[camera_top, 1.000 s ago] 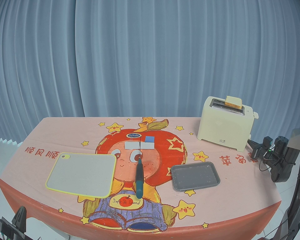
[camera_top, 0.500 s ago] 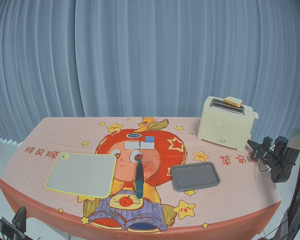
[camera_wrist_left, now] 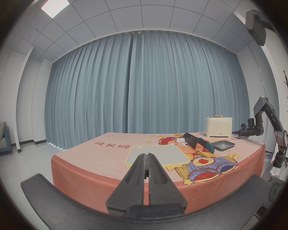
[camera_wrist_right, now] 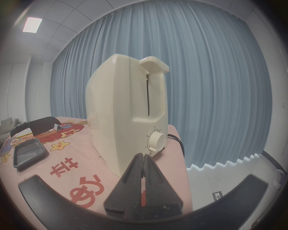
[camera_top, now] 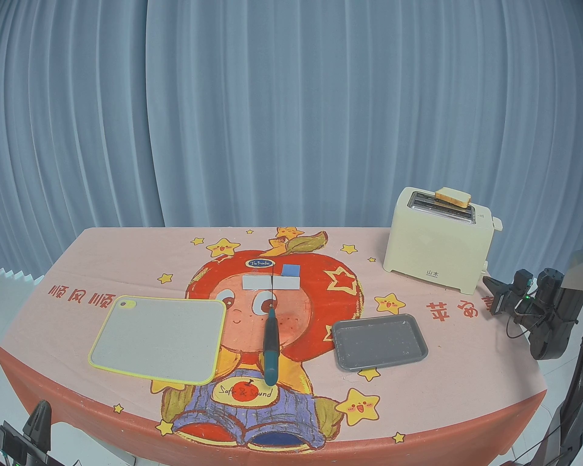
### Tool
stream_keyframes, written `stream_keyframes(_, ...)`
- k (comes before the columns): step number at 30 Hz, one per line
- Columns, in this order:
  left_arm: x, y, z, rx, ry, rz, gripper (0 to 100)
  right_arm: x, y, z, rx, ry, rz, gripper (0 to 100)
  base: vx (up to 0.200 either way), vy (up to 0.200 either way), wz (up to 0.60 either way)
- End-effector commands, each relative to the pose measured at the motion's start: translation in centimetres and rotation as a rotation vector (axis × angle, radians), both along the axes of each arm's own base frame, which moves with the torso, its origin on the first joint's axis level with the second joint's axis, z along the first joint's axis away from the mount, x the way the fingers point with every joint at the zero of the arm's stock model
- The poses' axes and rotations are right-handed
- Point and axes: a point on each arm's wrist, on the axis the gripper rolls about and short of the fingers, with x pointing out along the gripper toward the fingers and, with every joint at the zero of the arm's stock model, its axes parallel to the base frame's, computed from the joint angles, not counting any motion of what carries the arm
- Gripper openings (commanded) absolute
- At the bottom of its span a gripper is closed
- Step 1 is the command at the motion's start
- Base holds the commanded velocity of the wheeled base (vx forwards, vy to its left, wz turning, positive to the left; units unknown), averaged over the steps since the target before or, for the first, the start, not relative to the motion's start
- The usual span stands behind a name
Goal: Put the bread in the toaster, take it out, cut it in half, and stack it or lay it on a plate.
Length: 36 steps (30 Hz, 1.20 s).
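Even, bright room light — ceiling panel (camera_wrist_left: pixel 55 6) overhead — curved fisheye edges

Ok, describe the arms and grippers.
Both the left gripper and right gripper are matte black, with two wedge-shaped fingers tapering to a point. The right arm is black, with black cables looped along it and a small green light.

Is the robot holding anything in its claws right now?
No, nothing. The left claw and right claw are both shut and empty; the bread sits on top of the toaster.

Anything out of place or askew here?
Mostly tidy. The bread lies flat on top of the toaster at one end of its slots, off-centre. The knife stands on edge, its blade across a small white block.
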Motion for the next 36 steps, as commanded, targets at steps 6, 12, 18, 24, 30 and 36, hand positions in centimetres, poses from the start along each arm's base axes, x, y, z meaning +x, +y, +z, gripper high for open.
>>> stream_keyframes(6, 0.0, 0.0, -0.5, -0.001, 0.002, 0.0, 0, -1.6, 0.2, 3.0, -0.012, -0.049, -0.009, 0, 0.0, 0.0, 0.0)
stream_keyframes(12, 0.0, 0.0, -0.5, -0.001, 0.002, 0.0, 0, -2.8, 0.1, 4.8, -0.018, -0.073, -0.021, 0, 0.0, 0.0, 0.0)
stream_keyframes(18, 0.0, 0.0, -0.5, -0.001, 0.002, 0.0, 0, -3.5, 0.0, 5.7, -0.02, -0.09, -0.028, 0, 0.0, 0.0, 0.0)
stream_keyframes(24, 0.0, 0.0, -0.5, -0.001, 0.001, 0.0, 0, -2.5, 0.3, 6.2, -0.03, -0.14, -0.004, 0, 0.0, 0.0, 0.0)
stream_keyframes(30, 0.0, 0.0, -0.5, -0.001, 0.002, 0.0, 0, -1.5, 1.0, 5.6, -0.022, -0.134, 0.017, 0, 0.0, 0.0, 0.0)
stream_keyframes(36, 0.0, 0.0, -0.5, -0.001, 0.001, 0.0, 0, 0.7, 0.8, 5.7, 0.022, -0.172, 0.022, 0, 0.0, 0.0, 0.0)
